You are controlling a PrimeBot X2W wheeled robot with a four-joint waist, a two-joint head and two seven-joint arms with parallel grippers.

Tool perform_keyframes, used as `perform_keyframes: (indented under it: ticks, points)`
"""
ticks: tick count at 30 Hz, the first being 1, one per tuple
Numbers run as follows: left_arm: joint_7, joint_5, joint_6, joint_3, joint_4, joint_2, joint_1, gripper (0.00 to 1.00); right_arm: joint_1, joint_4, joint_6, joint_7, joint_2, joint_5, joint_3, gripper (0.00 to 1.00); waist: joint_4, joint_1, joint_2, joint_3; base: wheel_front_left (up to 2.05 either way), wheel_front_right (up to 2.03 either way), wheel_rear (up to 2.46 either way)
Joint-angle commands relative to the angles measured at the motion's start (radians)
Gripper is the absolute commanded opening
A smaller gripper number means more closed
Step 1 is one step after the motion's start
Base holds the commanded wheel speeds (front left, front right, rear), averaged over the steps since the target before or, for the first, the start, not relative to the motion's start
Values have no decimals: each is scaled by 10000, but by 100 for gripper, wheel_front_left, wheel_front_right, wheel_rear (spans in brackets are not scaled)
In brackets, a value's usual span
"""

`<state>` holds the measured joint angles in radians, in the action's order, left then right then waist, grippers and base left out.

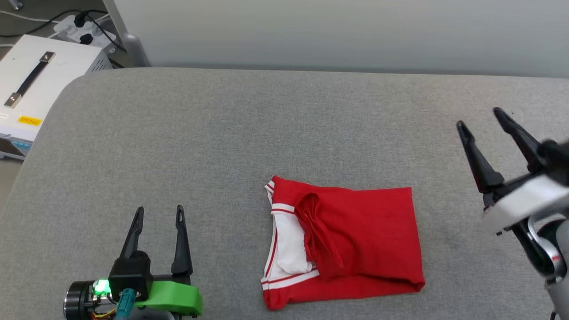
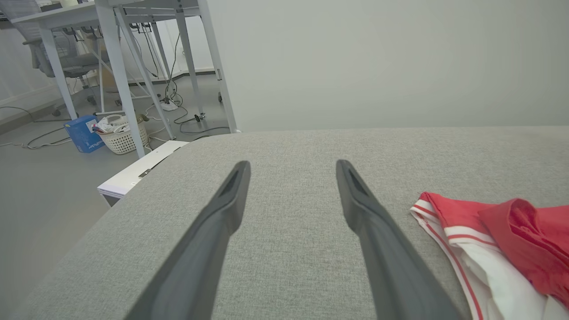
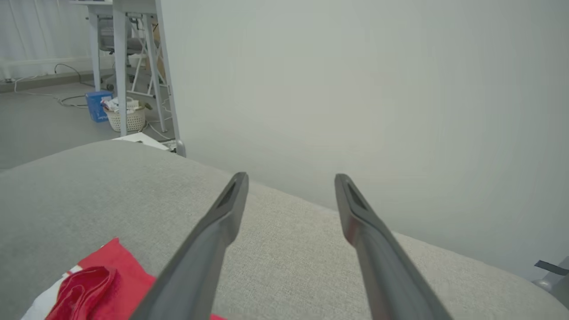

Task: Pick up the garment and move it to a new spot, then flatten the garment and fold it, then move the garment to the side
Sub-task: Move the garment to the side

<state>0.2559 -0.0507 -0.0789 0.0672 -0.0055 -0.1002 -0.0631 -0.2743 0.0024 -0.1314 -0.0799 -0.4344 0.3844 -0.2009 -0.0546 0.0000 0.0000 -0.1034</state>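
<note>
The garment (image 1: 351, 244) lies folded into a compact red rectangle on the grey table (image 1: 222, 133), with a white sleeve and striped trim showing at its left edge. My left gripper (image 1: 159, 212) rests open at the lower left, well to the left of the garment, nothing between its fingers. My right gripper (image 1: 480, 118) is raised at the right, open and empty, tilted to the upper left. The left wrist view catches the garment (image 2: 502, 240) to the right of my open left gripper (image 2: 291, 166). In the right wrist view the garment (image 3: 98, 284) lies lower left of my open right gripper (image 3: 289, 178).
A white box with a black handle (image 1: 31, 84) stands off the table's left edge, with a power strip and cables (image 1: 84, 31) behind it. A pale wall (image 1: 338, 31) runs along the table's far edge. White desk legs (image 2: 129, 75), a basket (image 2: 122, 133) and a blue box (image 2: 82, 133) stand on the floor.
</note>
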Motion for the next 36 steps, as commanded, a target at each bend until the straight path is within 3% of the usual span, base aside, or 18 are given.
perform_keyframes:
  ticks: [1,7,11,13,23,28,29,30,36]
  points:
    - [59,35,52,17,34,38,210,100,-379,46,7,862,-362,538,-487,100,-39,0,0,-81,0,0,0]
    - [59,73,75,124,71,101,416,100,-1479,218,7,4977,-1666,3085,-2365,100,-159,0,0,-366,0,0,0]
    - [59,96,68,201,81,153,587,100,-1473,595,7,7288,-1912,4814,-2937,100,-258,0,0,-582,0,0,0]
    - [59,93,60,249,69,188,687,100,-1396,859,7,7843,-1832,5389,-2946,100,-340,0,0,-721,0,0,0]
    - [59,49,41,519,127,338,1212,100,-1263,2448,7,8008,-710,5774,-3439,100,-754,0,0,-1444,0,0,0]
    - [59,-6,85,647,316,385,1392,100,-978,3077,7,7774,-498,5559,-4271,100,-959,0,0,-1487,0,0,0]
    - [59,-16,80,635,328,390,1410,100,-1021,3092,7,7550,-492,5482,-4349,66,-964,0,0,-1483,0,0,0]
    - [59,-24,77,610,340,393,1423,100,-1097,3112,7,7221,-467,5415,-4395,0,-955,0,0,-1464,0,0,0]
    - [59,-7,75,398,373,376,1324,100,-1953,2785,7,5384,-854,4776,-4623,0,-716,0,0,-1245,0,0,0]
